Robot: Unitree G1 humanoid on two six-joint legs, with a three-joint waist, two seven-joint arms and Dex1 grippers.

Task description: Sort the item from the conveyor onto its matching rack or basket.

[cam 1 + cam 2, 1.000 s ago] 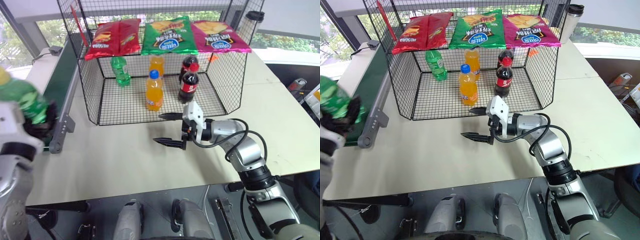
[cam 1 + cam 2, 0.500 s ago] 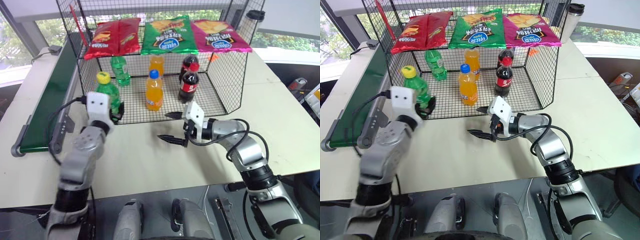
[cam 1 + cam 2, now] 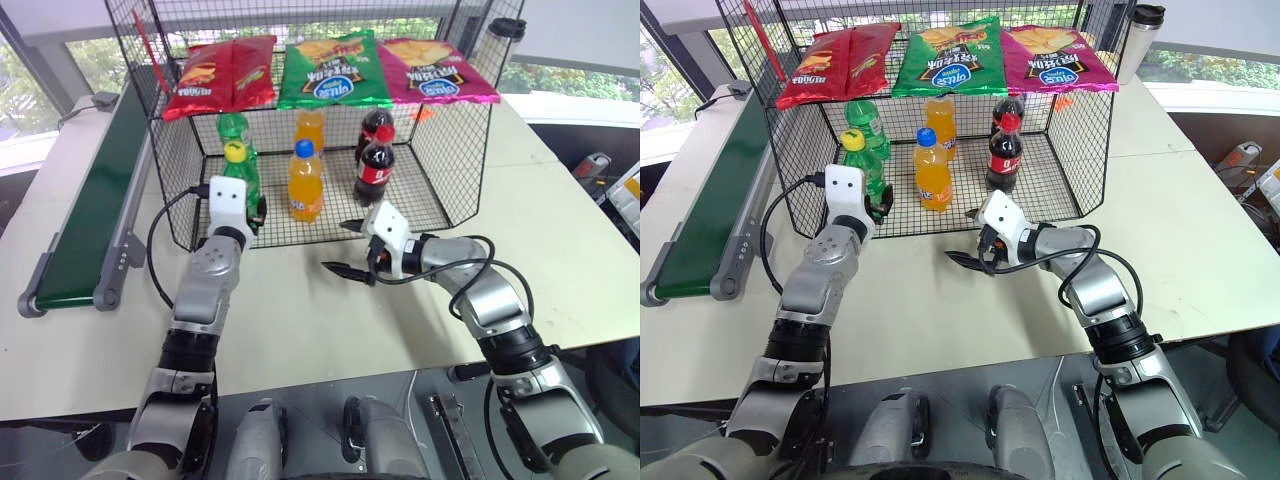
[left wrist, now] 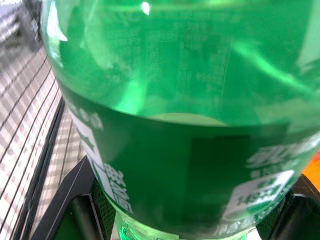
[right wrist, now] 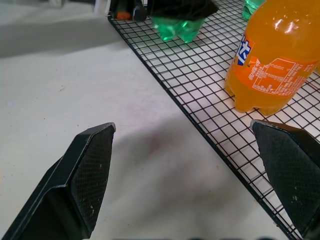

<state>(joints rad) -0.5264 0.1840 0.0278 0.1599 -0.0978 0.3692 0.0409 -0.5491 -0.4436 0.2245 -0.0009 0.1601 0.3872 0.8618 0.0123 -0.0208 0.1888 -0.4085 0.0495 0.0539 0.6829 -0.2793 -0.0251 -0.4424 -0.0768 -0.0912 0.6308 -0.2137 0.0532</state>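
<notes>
Two grippers are in view, both placed here relative to the black wire-mesh cage [image 3: 440, 150]. The left gripper [image 3: 243, 207] is pinched on the green soda bottle [image 3: 242, 178], holding it upright by the lower body. The bottle sits just inside the cage's open front, over the near left part of the grid floor; the right wrist view shows its base above the mesh, though contact with the floor cannot be confirmed. A second green bottle [image 3: 233, 129] stands deeper in the cage, behind the held one. An orange bottle with blue cap [image 3: 305, 181] stands mid-floor, and two cola bottles [image 3: 374, 160] stand to its right. The right gripper [image 3: 348, 246] is over the table [image 3: 300, 310] just outside the cage's front edge, jaws spread wide, holding nothing. The conveyor [image 3: 90, 210] runs along the cage's left wall, outside it.
</notes>
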